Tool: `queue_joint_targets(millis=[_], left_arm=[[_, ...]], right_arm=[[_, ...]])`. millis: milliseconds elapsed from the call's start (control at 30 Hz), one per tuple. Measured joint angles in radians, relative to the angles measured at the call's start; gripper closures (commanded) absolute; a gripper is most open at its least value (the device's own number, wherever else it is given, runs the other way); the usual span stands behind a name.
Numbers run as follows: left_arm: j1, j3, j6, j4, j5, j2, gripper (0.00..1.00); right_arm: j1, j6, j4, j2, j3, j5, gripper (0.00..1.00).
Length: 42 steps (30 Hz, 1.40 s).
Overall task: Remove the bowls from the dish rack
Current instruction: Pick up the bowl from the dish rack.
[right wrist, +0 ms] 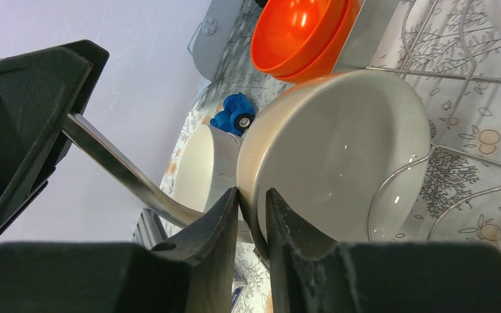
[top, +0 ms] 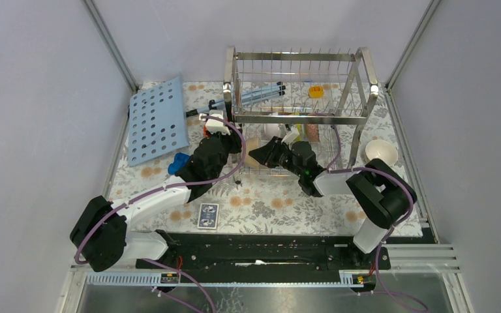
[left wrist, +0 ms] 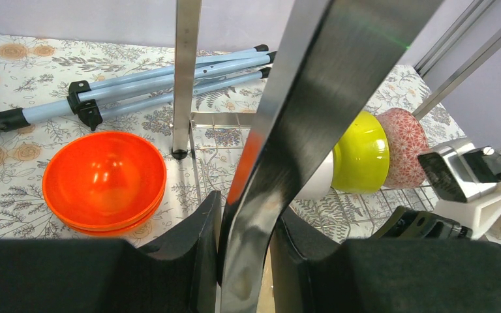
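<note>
Right wrist view, nearest first: the right gripper's (right wrist: 251, 195) jaws were closing on the rim of a cream bowl (right wrist: 339, 150), which stood on edge on the wire rungs of the dish rack's (top: 300, 120) lower tier. Just past that bowl lay a stack of orange bowls (right wrist: 300, 32), with a blue toy (right wrist: 233, 112) off to one side on the floral tabletop (top: 267, 205).

On the left wrist camera, the left gripper's (left wrist: 246, 205) jaws were grasping a steel upright of the rack. The orange stack sat outside the rack, close to another of its legs. Deeper inside, a yellow-green bowl (left wrist: 362, 153) and a red patterned bowl (left wrist: 404, 147) stood on edge, one against the other. Farther back, a folded light-blue tripod (left wrist: 150, 88) lay flat.

From above, a white bowl (top: 380, 151) rested upright on the tabletop, right of the rack.
</note>
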Motion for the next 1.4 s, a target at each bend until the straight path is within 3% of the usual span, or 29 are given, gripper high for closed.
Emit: queue_joint_targets(millis=[367,1033,1133,1267,1400], left_arm=[[0.001,0.000,0.000,0.000,0.001,0.000,0.95],[0.001,0.000,0.000,0.001,-0.001,0.002,0.95],[-0.002,0.000,-0.001,0.000,0.001,0.002,0.91],[-0.002,0.003,-0.004,-0.004,0.002,0.002,0.80],[-0.004,0.008,-0.009,-0.016,0.004,0.002,0.77]], right_arm=[[-0.030,0.070,0.110,0.067,0.013,-0.066,1.00],[-0.140,0.323,0.305,0.122,-0.048,-0.200,1.00],[-0.148,0.358,0.313,0.122,-0.053,-0.198,1.00],[-0.152,0.388,0.313,0.122,-0.053,-0.196,1.00],[-0.154,0.408,0.315,0.122,-0.058,-0.196,1.00]])
